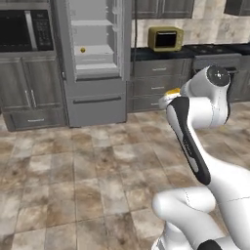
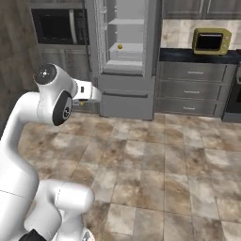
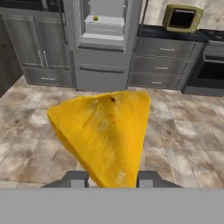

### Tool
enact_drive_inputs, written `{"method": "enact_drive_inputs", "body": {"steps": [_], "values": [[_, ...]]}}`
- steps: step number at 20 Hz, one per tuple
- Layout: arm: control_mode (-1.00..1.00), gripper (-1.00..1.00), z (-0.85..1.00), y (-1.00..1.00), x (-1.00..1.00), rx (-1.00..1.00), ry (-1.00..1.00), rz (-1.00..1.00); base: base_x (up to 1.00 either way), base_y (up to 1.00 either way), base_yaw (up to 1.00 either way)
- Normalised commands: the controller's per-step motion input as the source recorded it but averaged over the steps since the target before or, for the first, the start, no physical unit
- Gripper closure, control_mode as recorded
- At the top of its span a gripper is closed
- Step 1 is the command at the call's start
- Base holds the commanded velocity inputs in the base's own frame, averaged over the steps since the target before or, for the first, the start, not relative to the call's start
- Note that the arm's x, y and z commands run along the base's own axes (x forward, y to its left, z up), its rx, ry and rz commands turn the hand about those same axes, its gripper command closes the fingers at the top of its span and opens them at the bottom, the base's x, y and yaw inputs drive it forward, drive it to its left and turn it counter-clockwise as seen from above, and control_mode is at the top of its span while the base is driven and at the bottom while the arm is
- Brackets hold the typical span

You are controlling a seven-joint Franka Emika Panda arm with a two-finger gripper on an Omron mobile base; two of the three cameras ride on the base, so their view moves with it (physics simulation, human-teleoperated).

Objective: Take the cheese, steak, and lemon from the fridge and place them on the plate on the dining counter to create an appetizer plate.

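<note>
My gripper (image 3: 112,179) is shut on the cheese (image 3: 105,131), a yellow-orange wedge that stands up between the two fingertips (image 3: 76,178). A sliver of the cheese (image 1: 172,91) shows at the hand beside the arm's elbow. The grey fridge (image 1: 95,49) (image 2: 124,37) (image 3: 105,26) stands open across the tiled floor, well away from the hand. The lemon (image 1: 82,50) (image 2: 120,46) (image 3: 96,18) sits on a middle shelf inside it. The steak, the plate and the dining counter are out of view.
A yellow toaster oven (image 1: 166,38) (image 2: 211,41) stands on the dark counter right of the fridge, above grey drawers. A black microwave (image 1: 24,30) is built in left of the fridge. A dark oven (image 3: 210,74) lies far right. Tiled floor (image 1: 88,166) stretches between base and fridge.
</note>
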Motion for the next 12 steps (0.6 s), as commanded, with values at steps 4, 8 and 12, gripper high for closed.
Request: {"method": "enact_drive_inputs", "body": {"steps": [4,8,12], "values": [[1.0,1.0,0.0,0.0,0.0,0.0,0.0,0.0,-1.0,-0.33,0.0],[1.0,1.0,0.0,0.0,0.0,0.0,0.0,0.0,-1.0,-0.31,0.0],[1.0,1.0,0.0,0.0,0.0,0.0,0.0,0.0,-1.0,-0.31,0.0]]}}
